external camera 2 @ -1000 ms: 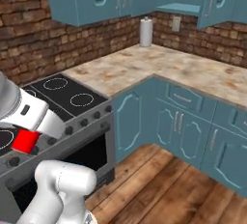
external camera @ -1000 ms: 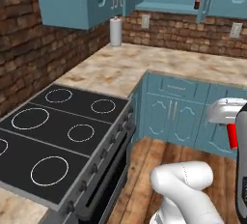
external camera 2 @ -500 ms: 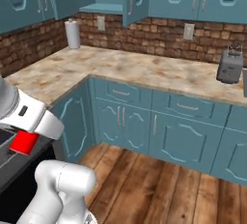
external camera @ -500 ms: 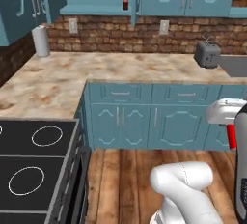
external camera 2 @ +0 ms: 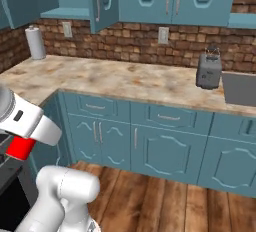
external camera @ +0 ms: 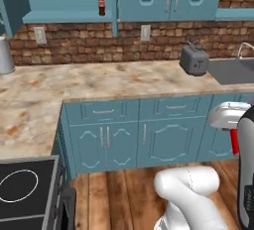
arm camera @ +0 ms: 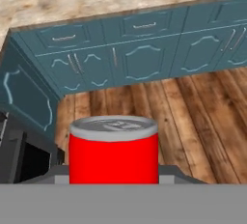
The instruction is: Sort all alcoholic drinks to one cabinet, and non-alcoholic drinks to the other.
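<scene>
1. Between the hand's (arm camera: 114, 182) jaws stands the small plain red can with a silver top (arm camera: 114, 149), upright and held partway open around it.
2. At about eleven o'clock, high in the left base view, the dark brown cola-style bottle (external camera: 101, 3) stands upright on the open teal cabinet shelf (external camera: 69, 16), well apart from the hand.
3. That cabinet is judged the can's likely destination, above the marbled desk (external camera: 109, 83).

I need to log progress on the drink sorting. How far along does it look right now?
Done: the dark brown cola-style bottle already stands on the open upper cabinet shelf. In hand: the red can sits upright in the gripper, carried above the wooden floor, short of the counter. Left: shelving this can, and then the alcoholic drink, which I can't locate here.
</scene>
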